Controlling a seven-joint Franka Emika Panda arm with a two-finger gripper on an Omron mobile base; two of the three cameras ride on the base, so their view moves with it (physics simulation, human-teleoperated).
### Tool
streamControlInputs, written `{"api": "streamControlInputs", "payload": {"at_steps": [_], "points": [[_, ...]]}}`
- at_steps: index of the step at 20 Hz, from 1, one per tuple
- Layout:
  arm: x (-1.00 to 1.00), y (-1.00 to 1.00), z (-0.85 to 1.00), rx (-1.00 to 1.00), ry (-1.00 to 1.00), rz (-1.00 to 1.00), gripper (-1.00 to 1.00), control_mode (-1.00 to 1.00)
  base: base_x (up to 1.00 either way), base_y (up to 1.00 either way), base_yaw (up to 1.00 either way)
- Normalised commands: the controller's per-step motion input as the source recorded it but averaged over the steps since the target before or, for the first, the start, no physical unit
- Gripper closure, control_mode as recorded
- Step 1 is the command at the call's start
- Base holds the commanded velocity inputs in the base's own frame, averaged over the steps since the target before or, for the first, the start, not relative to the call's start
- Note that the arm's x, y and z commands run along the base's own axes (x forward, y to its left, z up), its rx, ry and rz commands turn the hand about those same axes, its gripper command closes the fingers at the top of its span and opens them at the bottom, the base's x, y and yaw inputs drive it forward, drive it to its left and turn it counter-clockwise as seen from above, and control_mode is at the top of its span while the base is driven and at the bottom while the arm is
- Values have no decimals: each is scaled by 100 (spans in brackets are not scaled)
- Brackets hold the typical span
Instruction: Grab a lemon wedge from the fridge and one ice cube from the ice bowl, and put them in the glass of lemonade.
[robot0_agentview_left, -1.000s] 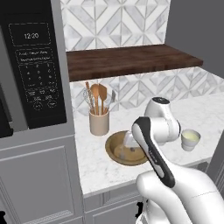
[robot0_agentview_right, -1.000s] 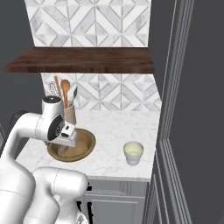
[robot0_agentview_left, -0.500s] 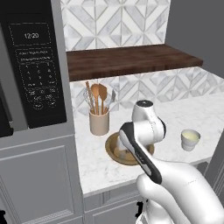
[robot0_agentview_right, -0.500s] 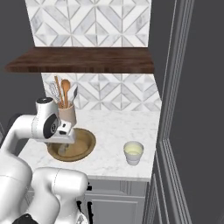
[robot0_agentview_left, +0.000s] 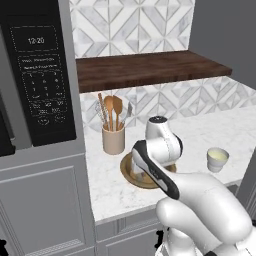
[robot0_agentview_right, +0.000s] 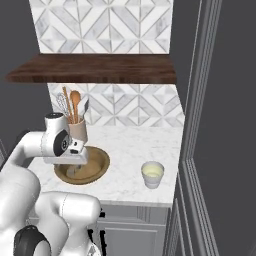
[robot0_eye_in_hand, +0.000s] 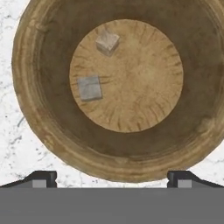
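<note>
In the hand view I look straight down into the round wooden ice bowl (robot0_eye_in_hand: 39, 127), which holds two pale ice cubes (robot0_eye_in_hand: 89, 87) (robot0_eye_in_hand: 107, 41) on its flat bottom. My gripper (robot0_eye_in_hand: 111, 179) hangs open above the bowl's near rim, its fingertips (robot0_eye_in_hand: 40, 178) wide apart with nothing between them. In the right base view the hand hovers low over the bowl (robot0_agentview_right: 97, 167), and the glass of lemonade (robot0_agentview_right: 152, 174) stands on the counter to its right. The dark grey fridge (robot0_agentview_right: 220, 125) rises at the far right. The lemon wedge is out of view.
A beige utensil holder (robot0_agentview_left: 113, 140) with wooden spoons stands just behind the bowl (robot0_agentview_left: 129, 176). A dark wooden shelf (robot0_agentview_left: 150, 70) hangs over the marble counter (robot0_agentview_left: 200, 135). A black microwave (robot0_agentview_left: 42, 90) is built in on the left. The glass (robot0_agentview_left: 218, 159) sits near the counter's front right.
The arm has shifted slightly left, keeping the hand above the bowl. The jaws have stayed wide open.
</note>
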Motion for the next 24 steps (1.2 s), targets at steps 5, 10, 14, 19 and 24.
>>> {"api": "streamControlInputs", "payload": {"at_steps": [5, 10, 14, 19, 24], "points": [[0, 0, -22, 0, 5, 4, -100, -100, 0, 0, 0], [0, 0, -32, 0, 6, 6, -100, -100, 0, 0, 0], [8, 0, -26, 0, 3, 5, -100, -100, 0, 0, 0], [16, 0, -14, 0, 0, 3, -100, -100, 0, 0, 0], [16, 0, -6, 0, 0, 1, -100, -100, 0, 0, 0]]}}
